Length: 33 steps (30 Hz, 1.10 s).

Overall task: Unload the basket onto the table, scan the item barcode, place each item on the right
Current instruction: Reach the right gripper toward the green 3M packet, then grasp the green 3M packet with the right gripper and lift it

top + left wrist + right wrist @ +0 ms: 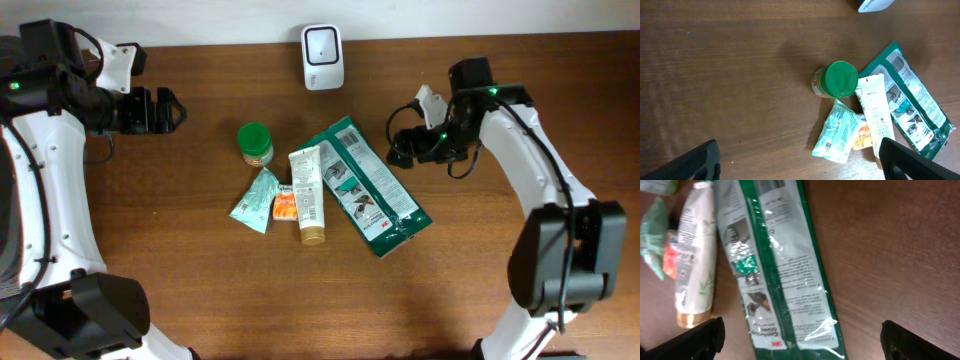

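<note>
A white barcode scanner (322,56) stands at the table's far edge. Below it the items lie in a cluster: a green-lidded jar (255,143), a white tube (307,195), a long green packet (370,187), a teal sachet (256,201) and a small orange sachet (285,204). My left gripper (170,108) hangs open to the left of the jar, holding nothing. My right gripper (400,150) is open just right of the green packet's upper end. In the right wrist view the green packet (785,265) runs between the open fingers (705,337), untouched.
The left wrist view looks down on the jar (840,79), tube (875,112), teal sachet (836,132) and packet (912,100), with bare brown wood to their left. A white wall borders the table's far edge beside the scanner.
</note>
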{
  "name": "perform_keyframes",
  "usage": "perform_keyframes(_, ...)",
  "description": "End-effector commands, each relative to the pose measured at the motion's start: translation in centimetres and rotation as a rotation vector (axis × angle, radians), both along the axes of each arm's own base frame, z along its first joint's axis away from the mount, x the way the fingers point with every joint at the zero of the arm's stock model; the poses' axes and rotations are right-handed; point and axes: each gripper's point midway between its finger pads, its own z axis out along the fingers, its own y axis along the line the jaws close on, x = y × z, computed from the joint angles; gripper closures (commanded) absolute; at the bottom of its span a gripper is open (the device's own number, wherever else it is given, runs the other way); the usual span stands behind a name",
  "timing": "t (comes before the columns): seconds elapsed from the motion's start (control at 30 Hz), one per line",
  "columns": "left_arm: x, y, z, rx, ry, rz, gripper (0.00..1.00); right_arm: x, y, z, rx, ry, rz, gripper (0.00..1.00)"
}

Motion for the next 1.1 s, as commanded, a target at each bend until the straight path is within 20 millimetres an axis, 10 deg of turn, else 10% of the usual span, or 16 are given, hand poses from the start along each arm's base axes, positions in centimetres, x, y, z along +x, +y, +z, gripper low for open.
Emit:
perform_keyframes(0.0,0.0,0.2,-0.3,0.008,0.01,0.012,0.01,0.9,-0.1,-1.0,-0.011,0.001,-0.004,0.04)
perform_keyframes(0.23,3.0,-6.6,3.6,-0.364,-0.153,-0.128,0.01,0.1,-2.1,-0.1,0.118,0.069,-0.085,0.04)
perform_keyframes(0.3,3.8,-9.8,0.8,-0.319,-0.048,-0.079,0.53,0.3,-2.2,0.0,0.133,0.06,-0.091,0.05)
perform_keyframes(0.33,4.1,-11.3,-0.4,-0.27,-0.008,-0.031,1.0,0.3,-2.2,0.0,0.133,0.059,-0.091,0.08)
perform_keyframes(0.57,1.7,-21.2,-5.0,-0.056,0.104,0.223,1.0,1.7,-2.1,0.4,0.161,0.032,-0.151,0.26)
perform_keyframes(0.77,-2.2,-29.4,-15.4,-0.113,0.371,0.149,1.0,1.9,-2.1,0.4,0.161,0.027,-0.152,0.37)
perform_keyframes(1.07,-3.6,-30.8,-23.1,-0.095,0.558,0.265,1.0,1.6,-2.0,-0.3,0.16,0.052,-0.153,0.47)
